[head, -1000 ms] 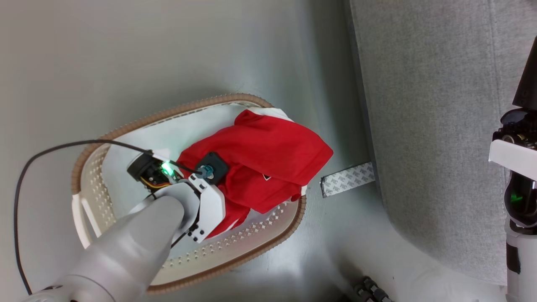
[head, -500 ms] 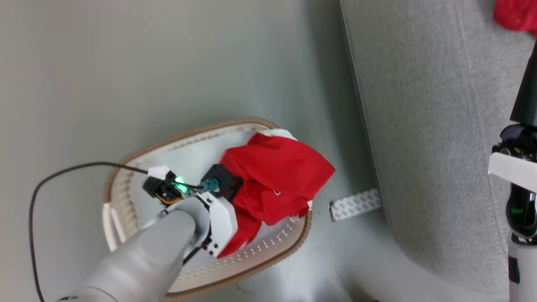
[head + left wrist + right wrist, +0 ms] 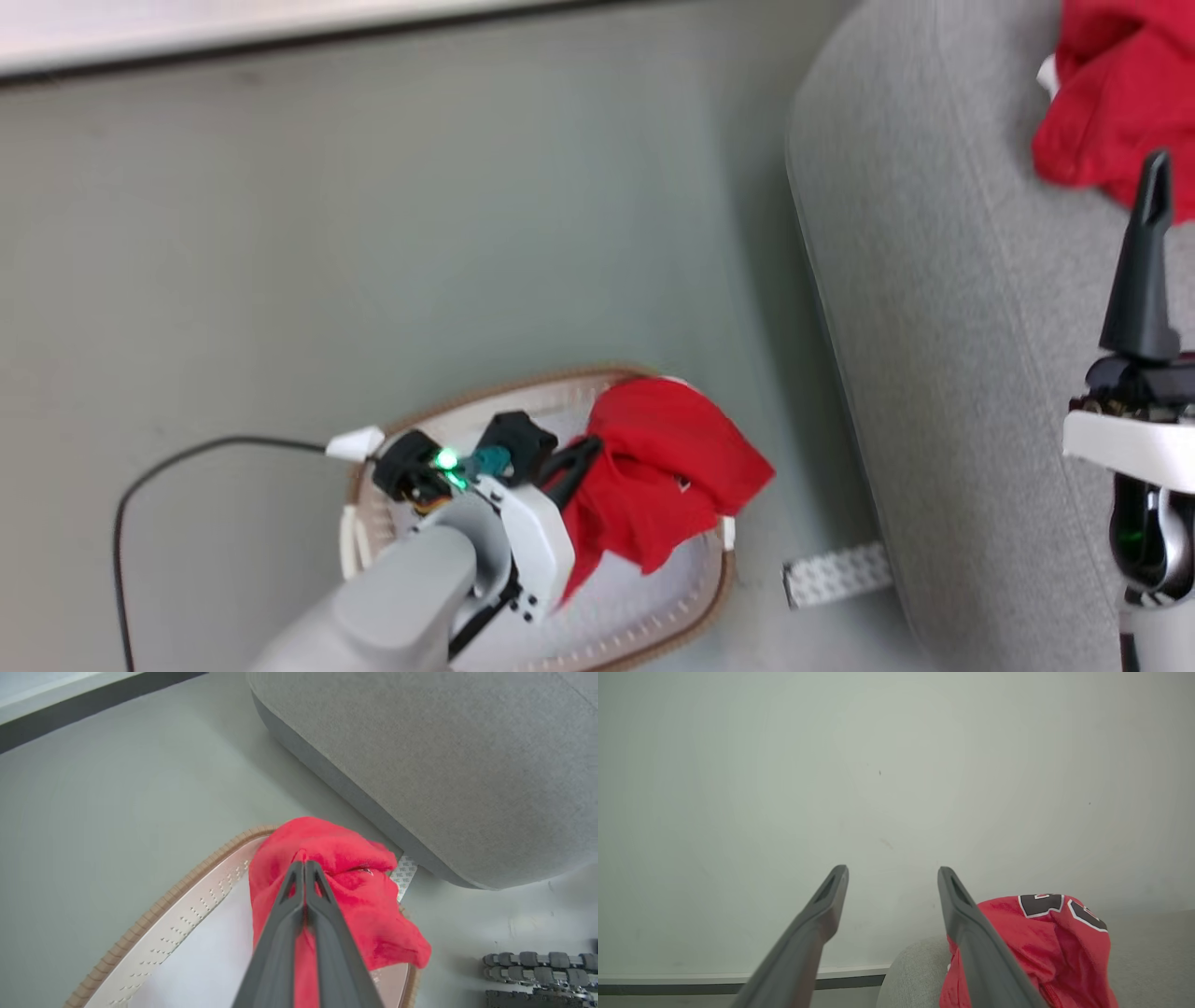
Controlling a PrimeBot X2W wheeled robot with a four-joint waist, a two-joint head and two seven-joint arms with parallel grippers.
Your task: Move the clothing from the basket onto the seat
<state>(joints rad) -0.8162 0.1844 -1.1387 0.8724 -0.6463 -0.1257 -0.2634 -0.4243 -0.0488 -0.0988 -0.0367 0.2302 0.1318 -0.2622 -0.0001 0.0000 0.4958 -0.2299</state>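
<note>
While R gripper [image 3: 892,869] gapes, L gripper [image 3: 304,863] pinches red garment [image 3: 348,882] over basket [image 3: 187,892].

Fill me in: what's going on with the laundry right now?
The left gripper is shut on a red garment, which hangs bunched from its fingers over the basket on the floor. A second red garment with numerals already lies on the grey seat. The right gripper is open and holds nothing, next to that second garment. So one piece is moved and one is on its way.
</note>
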